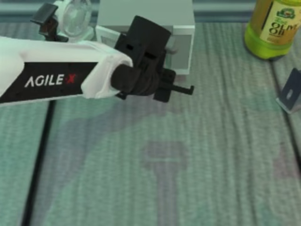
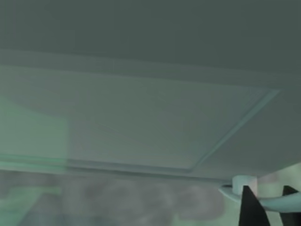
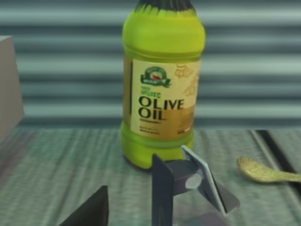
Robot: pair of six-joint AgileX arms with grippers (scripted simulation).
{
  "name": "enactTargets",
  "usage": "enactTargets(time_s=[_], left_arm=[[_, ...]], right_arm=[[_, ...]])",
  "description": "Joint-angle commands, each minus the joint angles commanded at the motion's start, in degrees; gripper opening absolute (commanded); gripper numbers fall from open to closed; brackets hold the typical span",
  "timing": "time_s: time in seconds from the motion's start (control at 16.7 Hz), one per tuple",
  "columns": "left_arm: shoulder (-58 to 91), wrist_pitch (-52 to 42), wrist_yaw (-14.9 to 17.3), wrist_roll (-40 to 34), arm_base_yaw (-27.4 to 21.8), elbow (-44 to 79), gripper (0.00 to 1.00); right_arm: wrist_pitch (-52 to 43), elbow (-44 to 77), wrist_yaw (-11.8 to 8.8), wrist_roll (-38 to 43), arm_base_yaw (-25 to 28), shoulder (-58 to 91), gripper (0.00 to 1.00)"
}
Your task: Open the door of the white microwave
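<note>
at table's far edge, left gripper (image 1: 181, 88) against white microwave (image 1: 183, 28), fingers unclear, spoon (image 3: 265, 172) only in right wrist view

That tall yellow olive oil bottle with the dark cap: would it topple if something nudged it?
The tall yellow olive oil bottle is probably tippy near its cap: it stands upright and narrow. It looks full, so likely heavy. On its side, the round body should roll.
</note>
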Motion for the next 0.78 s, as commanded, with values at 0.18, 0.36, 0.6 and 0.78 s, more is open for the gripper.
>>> enactTargets(time_s=[0.18, 0.36, 0.6, 0.78], left_arm=[[0.0, 0.0, 0.0, 0.0, 0.0, 0.0, 0.00], [0.0, 0.0, 0.0, 0.0, 0.0, 0.0, 0.00], [0.0, 0.0, 0.0, 0.0, 0.0, 0.0, 0.00], [0.1, 0.0, 0.5, -0.3, -0.5, 0.2, 0.00]], right_arm=[[0.0, 0.0, 0.0, 0.0, 0.0, 0.0, 1.00], [0.0, 0.0, 0.0, 0.0, 0.0, 0.0, 1.00], [0.0, 0.0, 0.0, 0.0, 0.0, 0.0, 1.00], [0.0, 0.0, 0.0, 0.0, 0.0, 0.0, 1.00]])
